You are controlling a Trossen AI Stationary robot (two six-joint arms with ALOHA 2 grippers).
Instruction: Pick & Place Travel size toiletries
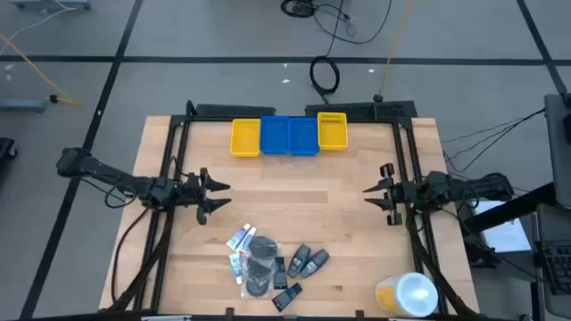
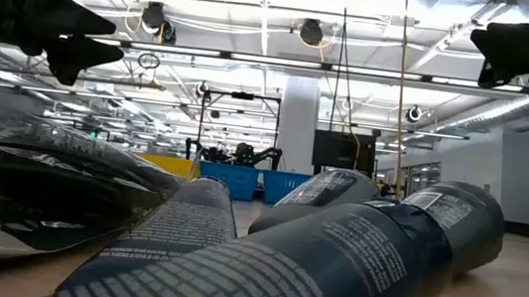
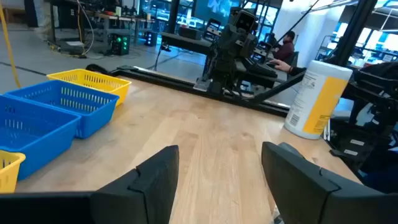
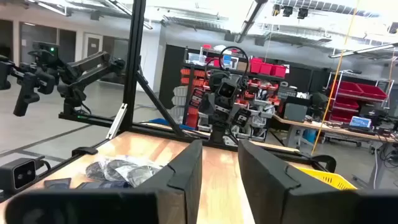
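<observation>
The travel size toiletries lie in a heap on the wooden table near its front edge: white-and-blue tubes (image 1: 241,239), round black flat pieces (image 1: 260,263), dark grey mini bottles (image 1: 308,260) and a small black packet (image 1: 285,296). The bottles (image 2: 333,246) lie on their sides close before the low camera. My left gripper (image 1: 221,194) hovers open at the table's left, above and behind the heap, its fingers (image 3: 155,180) wide apart. My right gripper (image 1: 370,192) hovers at the table's right, open by a narrower gap (image 4: 221,168). Neither has anything between its fingers.
A row of yellow and blue bins (image 1: 290,135) stands at the table's far edge. A large white container with a yellow label and a white lid (image 1: 406,294) stands at the near right corner. Bare wood lies between the two grippers. A black frame (image 1: 178,152) runs around the table.
</observation>
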